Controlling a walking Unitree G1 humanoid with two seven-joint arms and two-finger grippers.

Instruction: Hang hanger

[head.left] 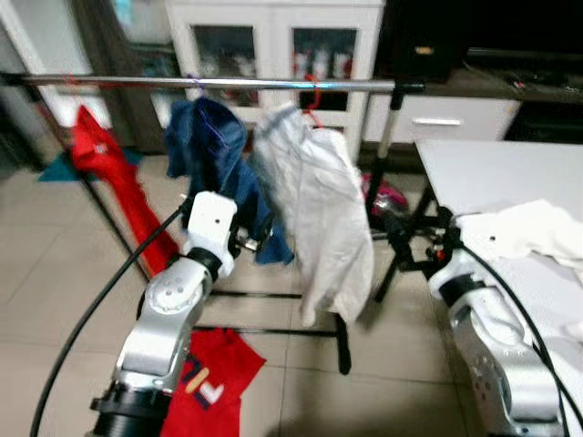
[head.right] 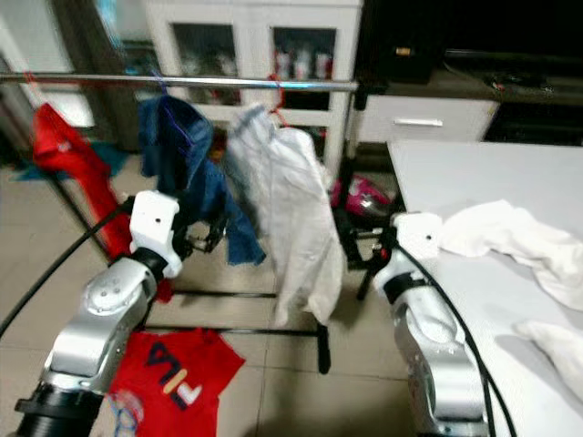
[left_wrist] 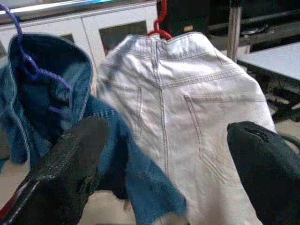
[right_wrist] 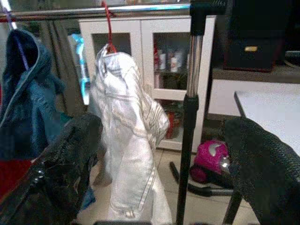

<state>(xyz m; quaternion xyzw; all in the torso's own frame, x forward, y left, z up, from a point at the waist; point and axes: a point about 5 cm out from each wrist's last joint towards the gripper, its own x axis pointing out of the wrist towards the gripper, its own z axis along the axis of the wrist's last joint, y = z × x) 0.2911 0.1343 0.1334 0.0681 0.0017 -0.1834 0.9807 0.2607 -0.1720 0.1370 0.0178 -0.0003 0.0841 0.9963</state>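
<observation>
Two end effectors (left_wrist: 164,173) (right_wrist: 164,168) open, empty; rail (head.left: 273,84), tiled floor (head.left: 55,273), white table (head.left: 492,173)

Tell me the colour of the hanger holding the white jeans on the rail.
Red: the hanger hooks above the white jeans, clearest in the left wrist view.

Soft indoor light (slight motion blur)
</observation>
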